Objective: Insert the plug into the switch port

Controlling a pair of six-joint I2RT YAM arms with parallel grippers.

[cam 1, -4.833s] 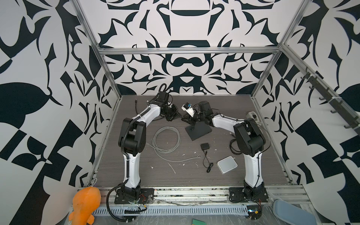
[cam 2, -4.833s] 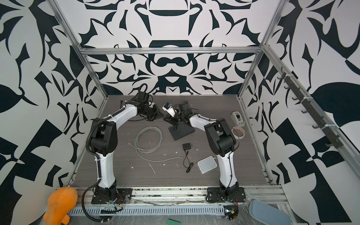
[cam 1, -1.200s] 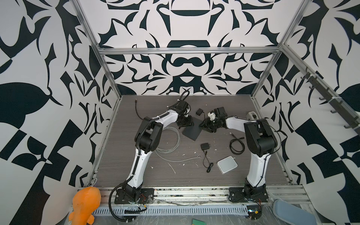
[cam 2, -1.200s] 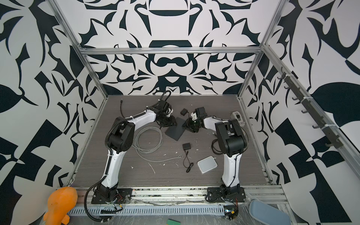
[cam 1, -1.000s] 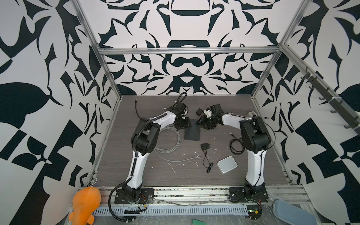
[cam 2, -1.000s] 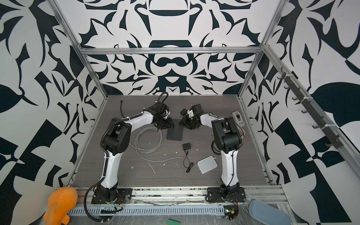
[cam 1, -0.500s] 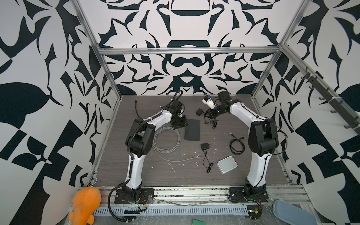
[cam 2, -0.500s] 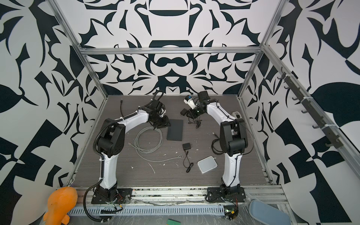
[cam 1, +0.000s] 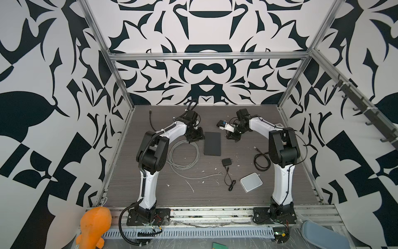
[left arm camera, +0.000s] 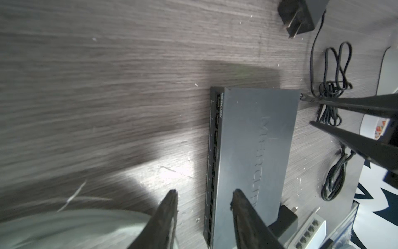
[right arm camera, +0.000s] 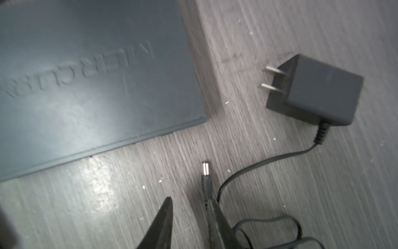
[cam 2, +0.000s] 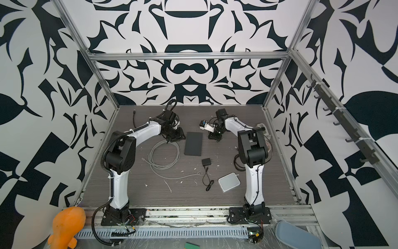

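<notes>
The silver-tipped plug [right arm camera: 205, 179] is out of the flat black switch [cam 1: 212, 143], near its corner.

- Reference: switch [cam 1: 212, 143] flat on the table [cam 1: 150, 189]; 12 o'clock is the back wall [cam 1: 206, 86].
- 12 o'clock: bare table up to the wall; clear approach.
- 2 o'clock: right gripper [cam 1: 233, 138], near; fingers [right arm camera: 165, 215] parted, gap empty.
- 3 o'clock: bare strip; black cable coil [cam 1: 261, 161] well apart at 4.
- 5 o'clock: power adapter [cam 1: 226, 162] just beside the corner, cord [cam 1: 226, 176] trailing toward 6; white box [cam 1: 251, 182] beyond.
- 6 o'clock: open table, crossed by a loose grey tail [cam 1: 193, 178].
- 8 o'clock: grey cable coil [cam 1: 183, 155], near; narrow bare strip along the port edge [left arm camera: 212, 161].
- 10 o'clock: left gripper [cam 1: 196, 138] beside the corner, fingers [left arm camera: 168, 211] parted over the port edge.
</notes>
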